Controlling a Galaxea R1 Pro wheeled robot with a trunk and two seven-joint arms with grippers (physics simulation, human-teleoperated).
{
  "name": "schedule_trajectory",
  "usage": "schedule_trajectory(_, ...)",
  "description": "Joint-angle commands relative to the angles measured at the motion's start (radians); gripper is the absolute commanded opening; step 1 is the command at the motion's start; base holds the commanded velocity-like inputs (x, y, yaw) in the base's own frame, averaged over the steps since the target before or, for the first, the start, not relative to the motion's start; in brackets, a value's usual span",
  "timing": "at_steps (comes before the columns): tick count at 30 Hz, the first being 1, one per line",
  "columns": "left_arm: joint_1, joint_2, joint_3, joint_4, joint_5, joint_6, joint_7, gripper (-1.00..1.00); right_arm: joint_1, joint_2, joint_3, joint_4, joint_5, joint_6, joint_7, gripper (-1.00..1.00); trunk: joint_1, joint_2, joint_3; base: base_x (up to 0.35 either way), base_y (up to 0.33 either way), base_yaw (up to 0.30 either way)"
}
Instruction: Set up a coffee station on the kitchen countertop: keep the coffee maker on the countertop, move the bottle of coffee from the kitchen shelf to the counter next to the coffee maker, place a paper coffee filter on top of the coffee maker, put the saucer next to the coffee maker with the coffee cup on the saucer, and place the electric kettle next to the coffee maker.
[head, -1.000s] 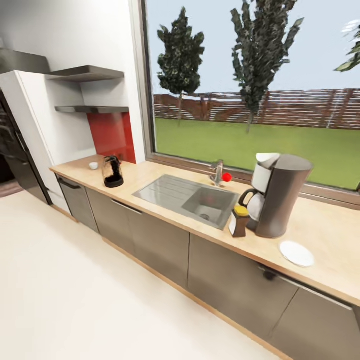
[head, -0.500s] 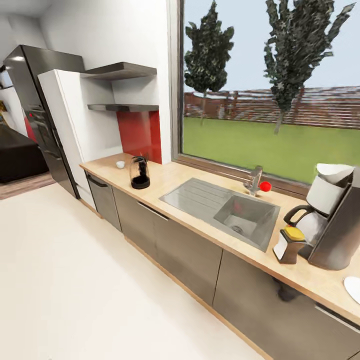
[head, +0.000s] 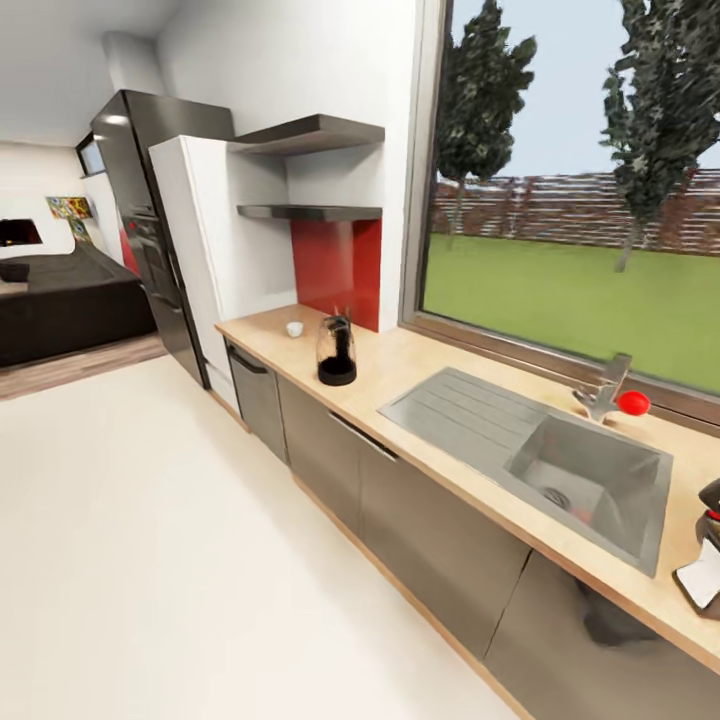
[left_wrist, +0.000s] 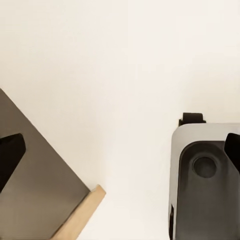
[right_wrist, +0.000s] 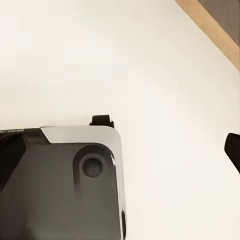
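The head camera has panned left since the earlier pictures: the coffee maker (head: 712, 497) and the bottle of coffee (head: 700, 578) now sit cut off at the right edge, the saucer has left the frame, and the dark refrigerator (head: 150, 235) is more fully in view. On the kitchen countertop (head: 420, 365), the electric kettle (head: 337, 351) stands beside the red backsplash (head: 338, 270), with the coffee cup (head: 294, 328) near it. The sink (head: 580, 480) lies between kettle and coffee maker. The wrist views add pale floor (left_wrist: 115, 75), the robot base (right_wrist: 60, 185) and cabinet edges. Left fingertips (left_wrist: 10, 152) sit at opposite frame edges, spread wide and empty; the right fingertips are spread wide too.
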Motion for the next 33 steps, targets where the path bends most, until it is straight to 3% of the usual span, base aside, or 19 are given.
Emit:
schedule_trajectory(1,-0.001,0.0,-0.008,0.001,0.008,-0.002,0.003,1.0,-0.001,0.0,-0.009,0.001,0.008,-0.003,0.003,1.0,0.001,-0.002,-0.003,0.293,0.193,0.267)
schedule_trajectory(27,-0.001,0.0,-0.008,0.001,0.007,-0.004,0.003,1.0,-0.001,0.003,-0.008,0.0,0.009,-0.003,0.006,1.0,0.001,-0.002,-0.017,0.299,0.183,0.249)
schedule_trajectory(33,-0.001,0.0,-0.008,0.001,0.007,-0.005,0.002,1.0,-0.001,0.031,-0.007,0.0,0.01,-0.005,0.01,1.0,0.001,-0.002,-0.017,0.313,0.149,0.022)
